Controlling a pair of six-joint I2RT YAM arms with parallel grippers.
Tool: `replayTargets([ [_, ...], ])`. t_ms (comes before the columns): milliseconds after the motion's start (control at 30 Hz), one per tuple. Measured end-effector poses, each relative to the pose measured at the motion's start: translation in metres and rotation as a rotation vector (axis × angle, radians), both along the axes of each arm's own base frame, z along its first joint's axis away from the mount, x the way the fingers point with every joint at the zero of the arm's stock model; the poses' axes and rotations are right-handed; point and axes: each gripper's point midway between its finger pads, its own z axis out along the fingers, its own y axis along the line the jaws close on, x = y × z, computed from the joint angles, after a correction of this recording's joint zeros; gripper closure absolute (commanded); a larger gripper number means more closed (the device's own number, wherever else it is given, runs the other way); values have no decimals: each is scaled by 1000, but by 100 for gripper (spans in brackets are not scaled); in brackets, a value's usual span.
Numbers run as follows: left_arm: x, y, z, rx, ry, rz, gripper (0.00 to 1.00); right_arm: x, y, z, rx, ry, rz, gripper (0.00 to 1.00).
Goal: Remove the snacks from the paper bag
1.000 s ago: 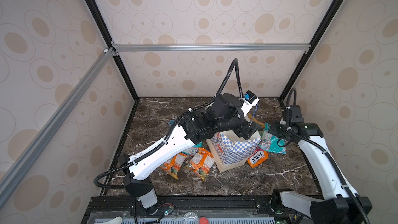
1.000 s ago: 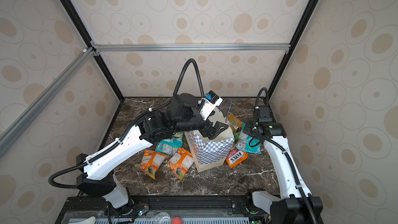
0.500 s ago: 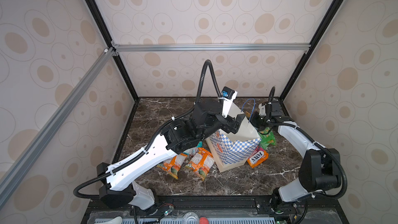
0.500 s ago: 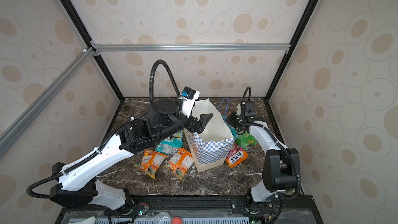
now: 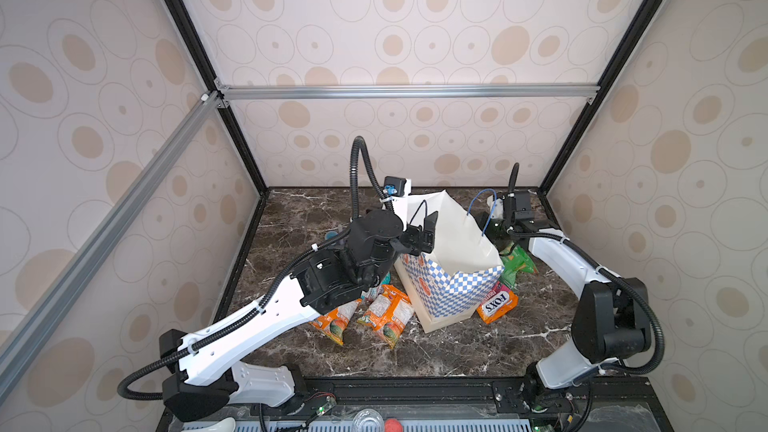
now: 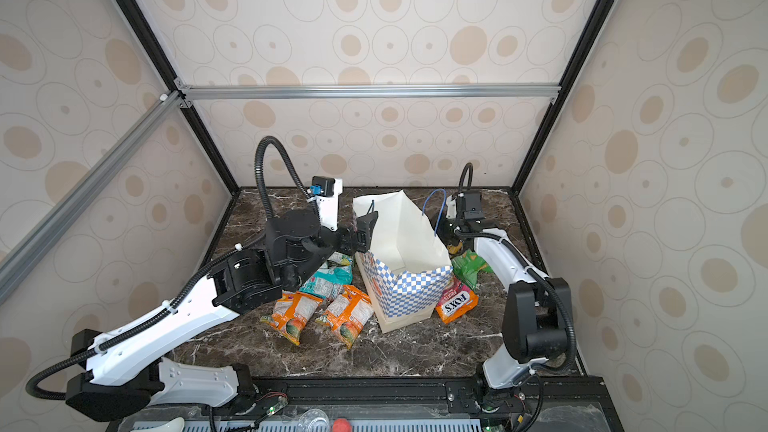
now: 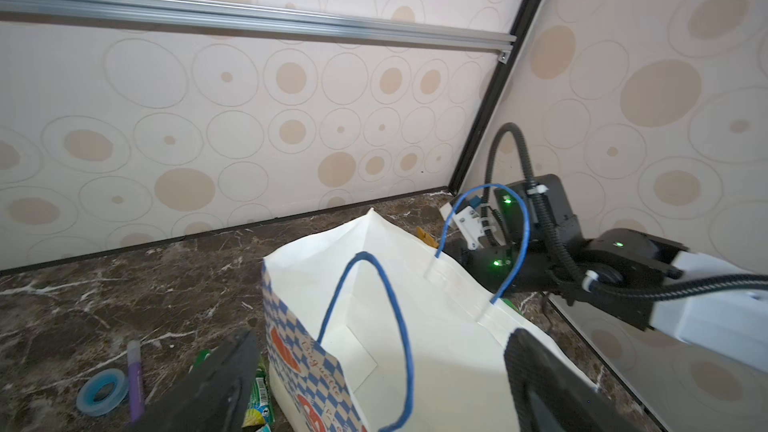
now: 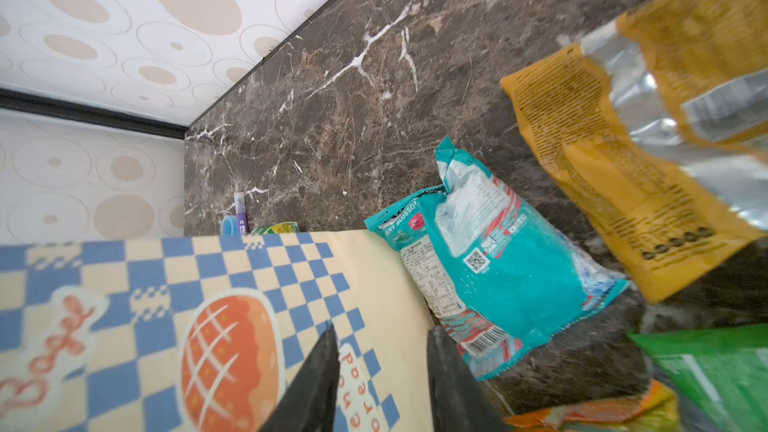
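left fingers (image 7: 216, 380) stand wide apart at the open mouth of the paper bag (image 7: 436, 317), one outside the checkered wall and the other over the white inside. a blue cord handle (image 7: 409, 363) loops up between them, and they clamp nothing. right fingers (image 8: 316, 380) are partly apart with nothing between them, low and close against the bag's checkered outer side, at its far right in both top views.

the bag stands upright near the middle of the dark marble table (image 5: 457, 347). the snacks lie around it, outside it:
- two orange-and-white packets (image 5: 388, 315) lie side by side at its front left.
- teal packets (image 6: 328, 278) lie just behind those, partly under the left arm.
- the "fox's" packet (image 5: 496, 305) leans against the bag's front right corner.
- a green packet (image 5: 517, 261) lies just beside the bag's right side.
- in the right wrist view a teal packet (image 8: 511, 251) lies just beside the bag's edge, and a yellow packet (image 8: 602, 168) is near it, close to the camera.

a blue tape roll (image 7: 102, 392) and a purple pen (image 7: 135, 380) lie together on the table to the bag's left.
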Motion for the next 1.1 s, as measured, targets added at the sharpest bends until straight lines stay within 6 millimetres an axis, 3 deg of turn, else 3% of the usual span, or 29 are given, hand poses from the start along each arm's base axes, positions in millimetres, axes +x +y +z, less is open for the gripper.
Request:
replayTargets([
  [100,6,34,-3,-30,-7,106,2,-11,-16,36,-74,-88,-37,30],
  [200,10,76,-10,-54,-13,231,2,-31,-38,76,-165,-202,-101,0],
  [300,8,118,-24,-48,-28,337,2,-59,-69,99,-252,-297,-206,0],
  [367,5,143,-35,-38,-38,409,2,-80,-92,98,-311,-322,-286,0],
  [533,-1,197,-85,6,-53,563,2,-123,-136,58,-463,-290,-436,0],
  [733,-4,247,-159,119,2,717,2,-152,-166,-6,-600,-260,-540,1],
  [933,3,267,-208,202,71,773,2,-157,-180,-78,-691,-251,-575,1],
  [1100,0,272,-268,252,102,756,2,-134,-181,-104,-737,-251,-528,0],
])
